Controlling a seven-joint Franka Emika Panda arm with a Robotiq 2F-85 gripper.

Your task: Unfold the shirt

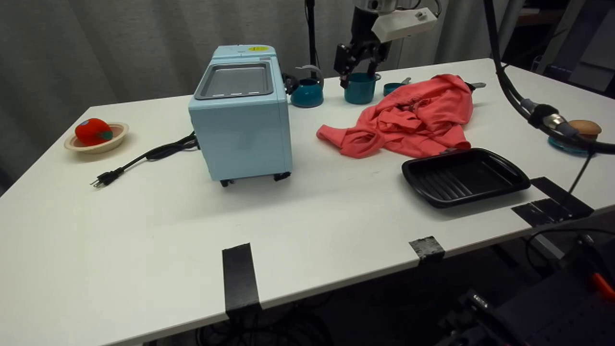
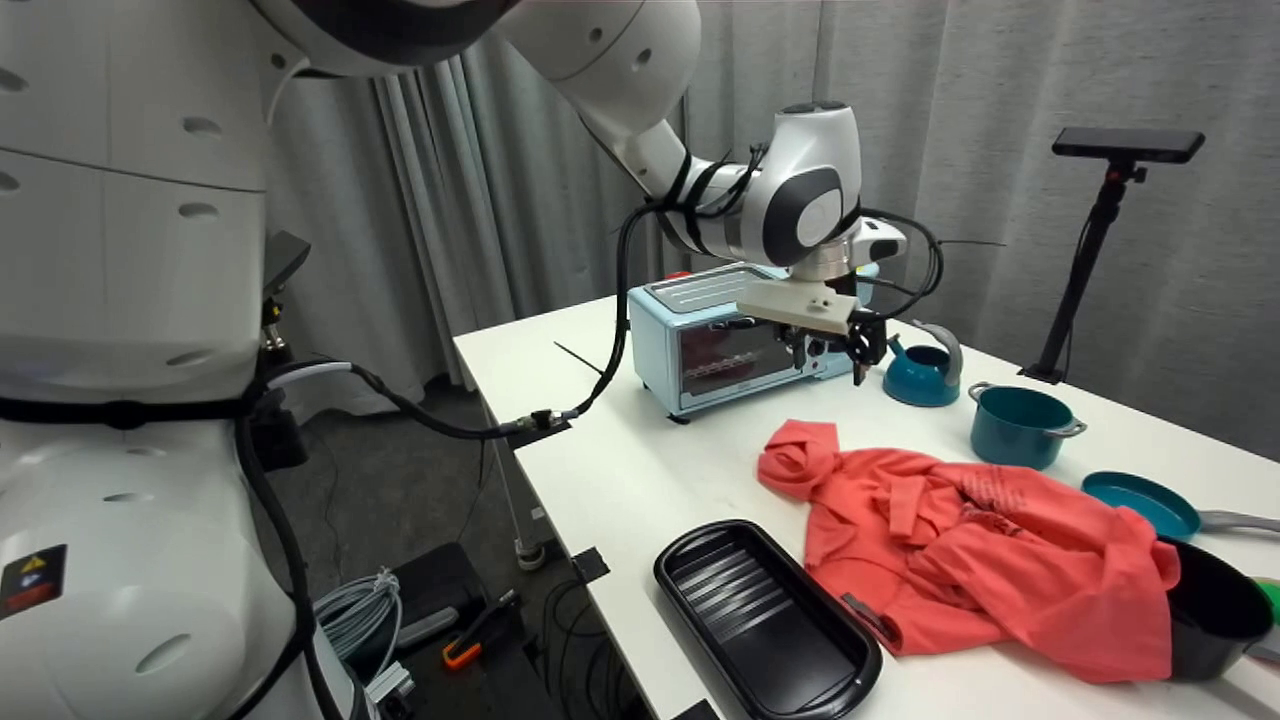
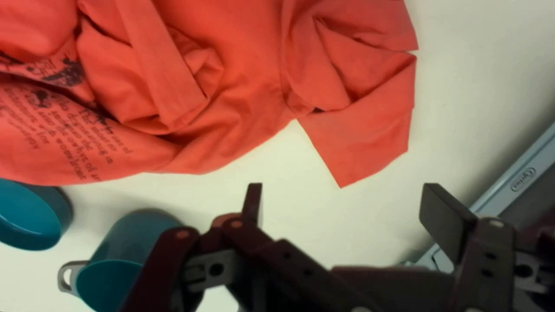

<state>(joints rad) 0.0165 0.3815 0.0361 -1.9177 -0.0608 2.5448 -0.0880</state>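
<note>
Partner: How far along are we?

Me: At an early stage, by my reckoning. The wrinkled coral-red fabric shirt (image 2: 960, 560) lies heaped on the white table (image 1: 144, 230), between the boxy light-blue toaster oven (image 1: 240, 129) and the round black pot (image 2: 1212, 620).

Partner: What counts as done?

Me: One sleeve-like end (image 3: 360, 134) reaches out towards the toaster oven, creased itself, and some dark printed lettering (image 3: 69, 130) faces up in my wrist view.

Partner: And what's left?

Me: Most of it, I'd judge. The body is piled in overlapping folds, I can't pick out a second sleeve, and the edge just beside the black rectangular ribbed pan (image 1: 466, 178) needs drawing flat too.

Partner: Got hold of any cloth?

Me: None. My end effector (image 3: 342, 195) is spread wide with nothing in its grasp, above the table near that sleeve-like end.
</note>
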